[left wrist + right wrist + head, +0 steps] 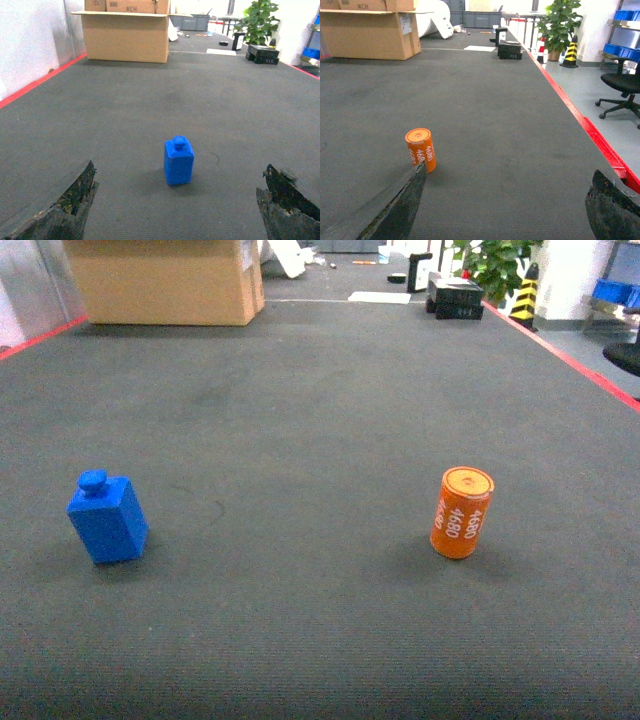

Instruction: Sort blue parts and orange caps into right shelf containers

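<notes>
1 blue part, upright, centred between the spread left hand; advance straight, clasp its flat sides; 1 orange cap beside the spread right hand's left finger; shift left first.

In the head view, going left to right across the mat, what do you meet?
Blue part → orange cap, both standing on the dark mat. At the far end: cardboard box on the left, potted plant on the right.
</notes>
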You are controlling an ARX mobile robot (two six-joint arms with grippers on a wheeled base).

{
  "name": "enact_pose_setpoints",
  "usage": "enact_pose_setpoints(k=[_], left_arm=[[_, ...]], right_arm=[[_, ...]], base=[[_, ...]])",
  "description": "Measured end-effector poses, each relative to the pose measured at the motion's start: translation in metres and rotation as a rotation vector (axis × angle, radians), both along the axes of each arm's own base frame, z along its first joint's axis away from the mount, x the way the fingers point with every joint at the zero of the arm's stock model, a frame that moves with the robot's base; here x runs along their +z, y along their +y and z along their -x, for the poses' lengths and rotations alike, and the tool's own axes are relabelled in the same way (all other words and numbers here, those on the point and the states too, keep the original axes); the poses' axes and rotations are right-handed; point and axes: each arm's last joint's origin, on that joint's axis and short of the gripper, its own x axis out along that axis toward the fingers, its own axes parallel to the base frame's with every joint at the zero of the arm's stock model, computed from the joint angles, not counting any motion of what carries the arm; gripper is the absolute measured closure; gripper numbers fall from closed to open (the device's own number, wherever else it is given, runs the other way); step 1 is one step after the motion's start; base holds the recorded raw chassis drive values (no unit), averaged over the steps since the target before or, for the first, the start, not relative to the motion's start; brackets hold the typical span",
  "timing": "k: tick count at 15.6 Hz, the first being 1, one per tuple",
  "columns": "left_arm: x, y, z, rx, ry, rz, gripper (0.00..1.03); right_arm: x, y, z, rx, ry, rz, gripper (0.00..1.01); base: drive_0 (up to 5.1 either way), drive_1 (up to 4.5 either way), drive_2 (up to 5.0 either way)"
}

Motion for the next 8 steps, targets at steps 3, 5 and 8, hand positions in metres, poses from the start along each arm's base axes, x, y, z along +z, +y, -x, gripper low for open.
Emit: enact_pose_setpoints(k=[3, 5, 8], left_arm=[[-0.0001, 0.0000, 0.0000, 0.000, 0.002, 0.000, 0.05], [-0.0001, 0.0000, 0.0000, 0.000, 0.002, 0.000, 0.05], [-0.0001, 0.0000, 0.0000, 0.000, 0.002, 0.000, 0.05]], right_arm=[[-0.0001, 0.0000, 0.0000, 0.000, 0.002, 0.000, 0.03], [-0.0001, 0.0000, 0.0000, 0.000, 0.002, 0.000, 0.03], [-0.0001, 0.0000, 0.0000, 0.000, 0.002, 0.000, 0.03]], base=[[0.0, 0.00, 0.0], [0.0, 0.00, 0.0], [0.0, 0.00, 0.0]])
